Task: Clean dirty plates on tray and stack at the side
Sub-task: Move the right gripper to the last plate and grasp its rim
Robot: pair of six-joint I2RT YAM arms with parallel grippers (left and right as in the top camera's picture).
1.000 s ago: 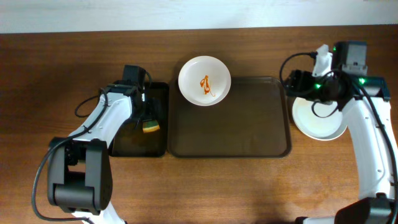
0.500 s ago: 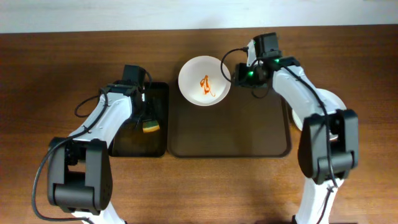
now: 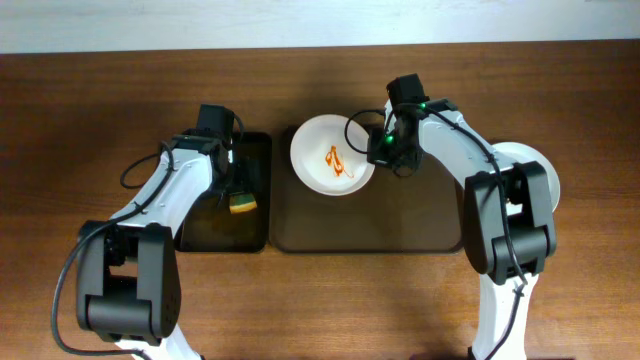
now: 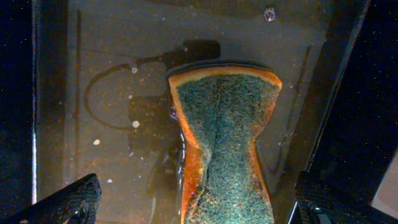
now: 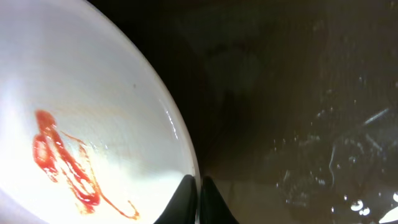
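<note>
Plate (image 5: 93, 124) smeared with an orange squiggle: its rim is pinched in the closed jaws of the right gripper (image 5: 196, 185), brown tray (image 5: 292, 93) just beyond. The left gripper (image 4: 196, 186) jaws gape wide, sponge (image 4: 224, 149) between them untouched, on the black tray (image 4: 112, 74).

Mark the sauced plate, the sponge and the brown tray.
sauced plate (image 3: 312, 162): overhead view, bare white surface left of the sauce.
sponge (image 4: 224, 137): left wrist view, middle of green scouring face.
brown tray (image 3: 400, 215): overhead view, bare floor near its middle.
</note>
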